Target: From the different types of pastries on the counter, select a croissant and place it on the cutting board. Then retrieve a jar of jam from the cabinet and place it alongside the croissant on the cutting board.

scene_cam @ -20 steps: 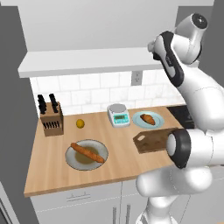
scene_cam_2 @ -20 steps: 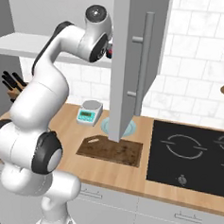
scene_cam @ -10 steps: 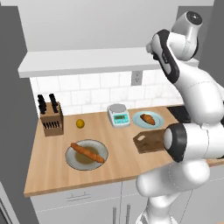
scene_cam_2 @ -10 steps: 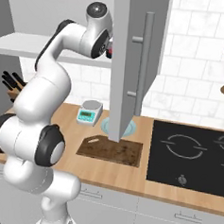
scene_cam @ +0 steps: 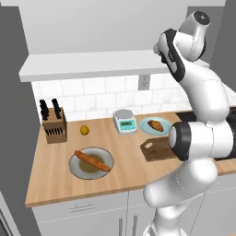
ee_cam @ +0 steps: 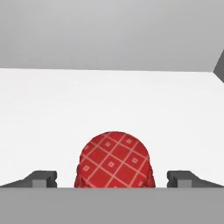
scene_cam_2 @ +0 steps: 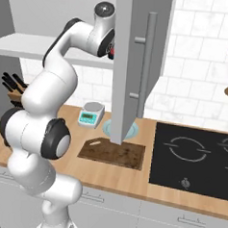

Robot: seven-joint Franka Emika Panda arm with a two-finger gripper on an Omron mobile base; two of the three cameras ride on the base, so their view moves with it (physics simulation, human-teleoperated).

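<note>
**Jam jar on the cabinet shelf, gripper spread around it, croissant on its plate**

Item: jar of jam (ee_cam: 114, 160). Round, with a red top crossed by a pale diamond lattice. It stands on the white cabinet shelf (ee_cam: 109, 100) in the hand view, low in the picture and between the two dark fingertips (ee_cam: 43, 178). A gap shows on each side of it (neither tip touches it).

Item: gripper (ee_cam: 112, 180). Jaws spread wide, one tip to the left of the jar and one to the right, holding nothing. From the base views the arm reaches up to the wall cabinet above the counter; in the right base view the open cabinet door (scene_cam_2: 138, 64), grey with a long bar handle, hangs in front of the hand.

Item: croissant (scene_cam: 156, 125). Small, golden-brown, lying on a pale blue plate (scene_cam: 146, 123) at the back of the counter (scene_cam: 60, 175), just right of the kitchen scale (scene_cam: 124, 121).

Item: cutting board (scene_cam: 154, 150). Dark brown, handle cut-out at its left end, lying just in front of the blue plate; the arm covers its right part in the left base view.

Item: baguette (scene_cam: 93, 161). Long, orange-brown, lying across a round grey plate (scene_cam: 78, 169) toward the counter's front left.

Other stock: lemon (scene_cam: 84, 130) (small, yellow) near the wall; knife block (scene_cam: 54, 127) to its left; black hob (scene_cam_2: 194, 160) right of the board.
</note>
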